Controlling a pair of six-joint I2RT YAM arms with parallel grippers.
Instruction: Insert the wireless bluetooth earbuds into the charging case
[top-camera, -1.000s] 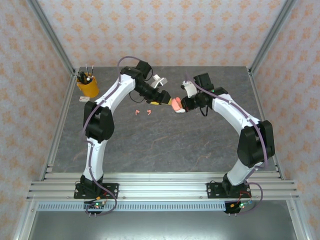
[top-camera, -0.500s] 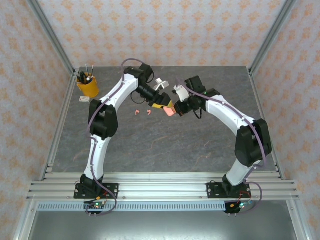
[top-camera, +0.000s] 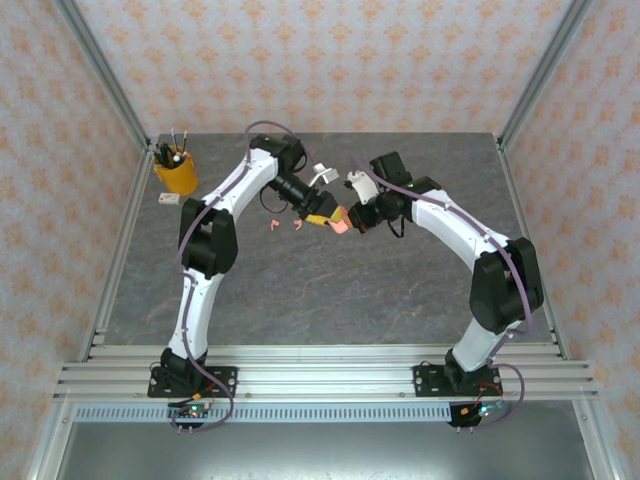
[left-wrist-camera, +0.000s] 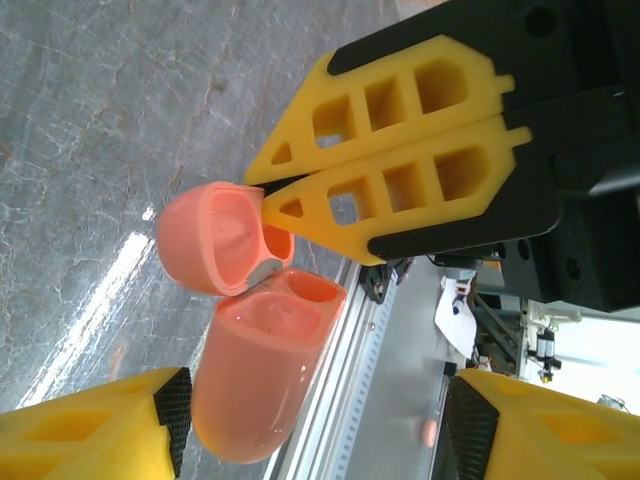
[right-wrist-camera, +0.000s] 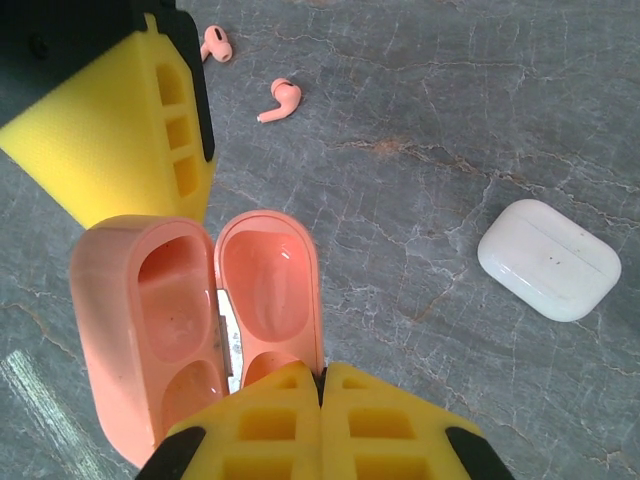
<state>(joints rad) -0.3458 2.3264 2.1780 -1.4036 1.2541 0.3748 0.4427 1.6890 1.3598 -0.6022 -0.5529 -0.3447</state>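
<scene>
Near open coral-pink case (right-wrist-camera: 150, 300), two matching hook-shaped stemmed earbuds (right-wrist-camera: 281, 101)

A dark grey, stone-veined table (top-camera: 330, 290) fills the middle of the overhead frame, enclosed at the back and both sides by walls (top-camera: 330, 60) papered in pale peach with a repeating orange floral motif. Silver metal posts (top-camera: 100, 75) slant in from the upper left and upper right corners, silver rails (top-camera: 320, 378) cross the lower part of the frame along the table's near edge, and below them lies a plain grey metal sheet (top-camera: 320, 450). Light is even and soft, leaving a bright streak of glare (left-wrist-camera: 95, 300) on the table at the lower left of the left wrist view.
</scene>
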